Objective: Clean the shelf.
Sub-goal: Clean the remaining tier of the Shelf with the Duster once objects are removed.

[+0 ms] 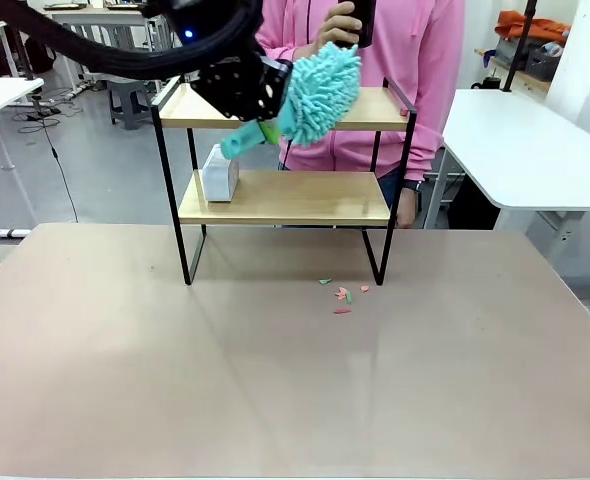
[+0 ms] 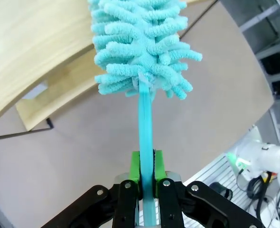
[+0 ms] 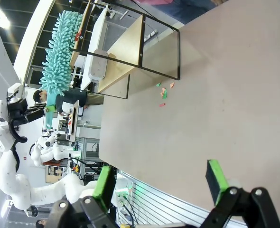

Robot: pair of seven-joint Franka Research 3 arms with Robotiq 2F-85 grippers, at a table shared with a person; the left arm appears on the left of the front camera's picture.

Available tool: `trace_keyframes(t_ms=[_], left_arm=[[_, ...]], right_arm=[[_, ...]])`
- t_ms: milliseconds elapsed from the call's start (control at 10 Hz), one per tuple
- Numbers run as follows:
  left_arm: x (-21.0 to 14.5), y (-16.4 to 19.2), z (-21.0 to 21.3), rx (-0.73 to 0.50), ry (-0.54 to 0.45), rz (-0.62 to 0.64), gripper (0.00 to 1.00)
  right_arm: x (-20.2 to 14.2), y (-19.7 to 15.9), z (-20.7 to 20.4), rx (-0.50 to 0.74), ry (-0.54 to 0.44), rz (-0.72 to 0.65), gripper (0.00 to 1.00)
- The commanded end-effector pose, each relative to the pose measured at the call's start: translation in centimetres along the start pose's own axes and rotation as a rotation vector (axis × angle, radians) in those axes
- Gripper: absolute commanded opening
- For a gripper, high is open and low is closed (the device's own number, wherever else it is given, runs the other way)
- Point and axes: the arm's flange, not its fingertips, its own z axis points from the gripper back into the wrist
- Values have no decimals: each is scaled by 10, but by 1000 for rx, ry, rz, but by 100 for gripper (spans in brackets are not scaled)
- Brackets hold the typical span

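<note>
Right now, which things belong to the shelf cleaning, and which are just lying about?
Job: shelf; duster, clamped in the left fingers; coloured scraps on the table, likely the dirt.
Lying about: white box on the lower board; right fingers, open and idle.

open table [image 1: 125, 380] low, crowded shelf [image 1: 295, 197] high
lower frame: bare table, small scraps [image 1: 343, 297] at centre. upper centre: shelf, white box [image 1: 220, 175] on lower board's left, duster [image 1: 320, 90] over top board, person's hand [image 1: 337, 28] behind.

The left tool [image 2: 147, 168], held high, clamps the handle of a duster [image 2: 140, 42]; the right tool [image 3: 160, 176] hangs with jaws wide apart.
</note>
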Motion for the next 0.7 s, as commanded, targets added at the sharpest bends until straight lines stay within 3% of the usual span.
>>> trace_keyframes(t_ms=[0,300,600], left_arm=[[10,-18,-5,-8,57,-97,12],[6,-35,3,-110,129,-204,12],[-16,-19,40,-194,179,-285,12]], right_arm=[[2,1,-2,25,-18,22,100],[2,1,-2,25,-18,22,100],[2,1,-2,25,-18,22,100]])
